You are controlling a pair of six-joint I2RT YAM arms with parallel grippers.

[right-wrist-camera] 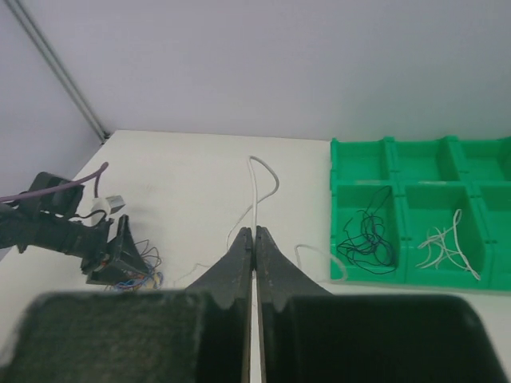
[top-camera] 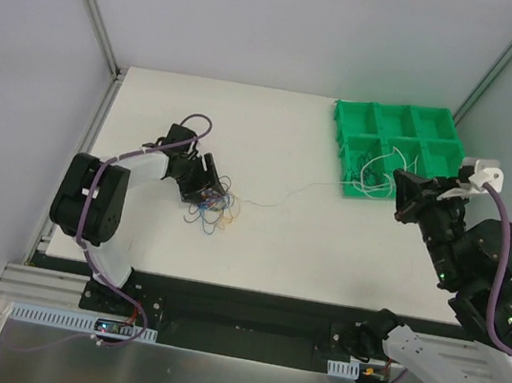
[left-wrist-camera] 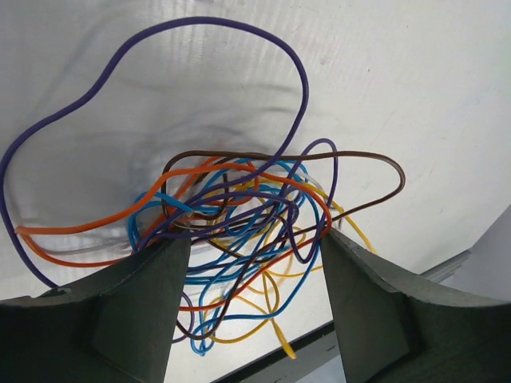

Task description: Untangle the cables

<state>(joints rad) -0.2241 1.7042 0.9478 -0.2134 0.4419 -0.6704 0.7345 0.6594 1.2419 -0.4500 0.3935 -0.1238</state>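
Nearest the arm bases, the cables (left-wrist-camera: 239,215) lay as a loose knot of blue, orange, yellow, brown and purple loops on the white table (top-camera: 293,139), on its left half; the left gripper (left-wrist-camera: 254,239) stood at a slant over that knot with its jaws apart, one finger on each side and most of the wires in the gap between them, nothing pinched that could be seen; a large purple loop spilled out beyond the fingertips. Further right, a white cable (right-wrist-camera: 254,179) trailed from the knot across the bare table toward the right gripper (right-wrist-camera: 255,231), whose jaws were pressed together with the cable's end seemingly nipped at their tips. Judged from this, the step in hand was drawing one strand out of the tangle; the next move called for the left jaws to stay open around the bundle, so that a gentle pull by the right arm would slide the strand free rather than drag the whole knot along. Farthest off, the green tray (right-wrist-camera: 397,207) held black wires (right-wrist-camera: 367,235) in one compartment and white wires (right-wrist-camera: 447,243) in the next.
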